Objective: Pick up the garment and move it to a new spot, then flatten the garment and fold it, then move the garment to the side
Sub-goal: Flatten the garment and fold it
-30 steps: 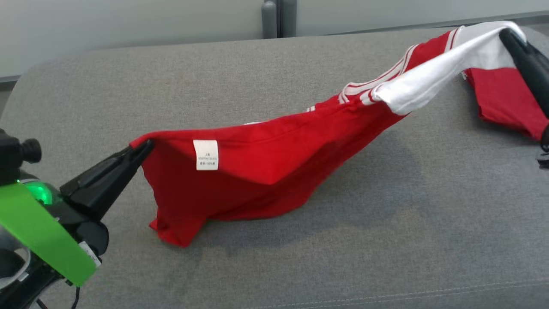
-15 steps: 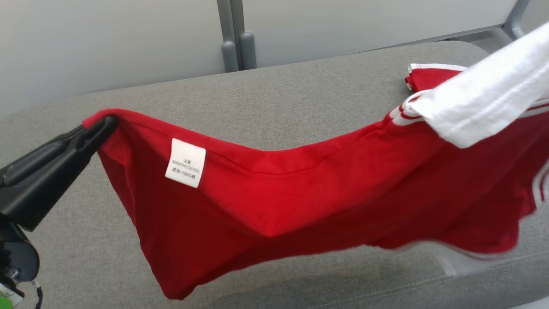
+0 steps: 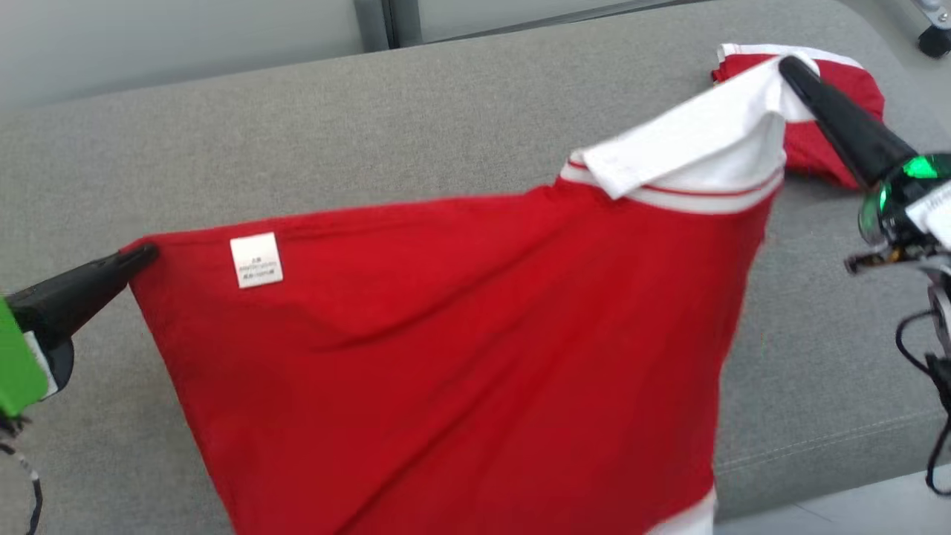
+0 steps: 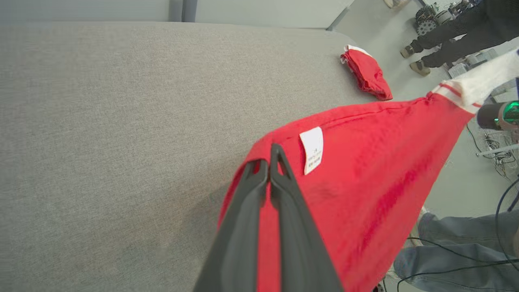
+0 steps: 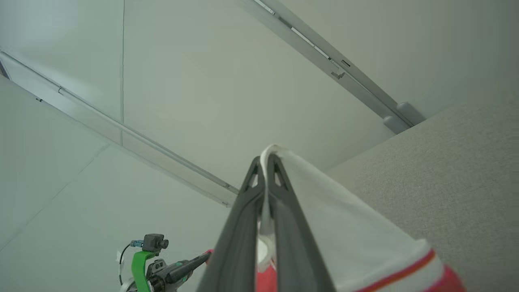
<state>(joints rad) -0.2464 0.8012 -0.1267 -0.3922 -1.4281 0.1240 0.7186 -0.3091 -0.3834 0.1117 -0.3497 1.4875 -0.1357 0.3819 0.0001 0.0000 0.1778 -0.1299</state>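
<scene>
The garment [image 3: 461,349] is a red shirt with a white sleeve and a white label, stretched in the air between both grippers above the grey cushion [image 3: 371,126]. My left gripper [image 3: 145,254] is shut on its red corner at the left; the left wrist view shows the fingers pinching the red cloth [image 4: 365,170] at the gripper [image 4: 269,156]. My right gripper [image 3: 789,67] is shut on the white sleeve at the upper right; in the right wrist view the white cloth [image 5: 344,219] passes between the closed fingers at the gripper [image 5: 265,162]. The lower hem hangs out of view.
A second folded red garment [image 3: 832,141] lies on the cushion's far right end, also seen as a small red bundle [image 4: 367,73]. People's legs [image 4: 442,44] and cables [image 4: 498,146] are on the floor past the cushion. A wall [image 5: 202,81] stands behind.
Both grippers have moved down a little and pulled the garment wider, so it hangs as a broad flat sheet instead of sagging onto the cushion. The head camera has also shifted.
</scene>
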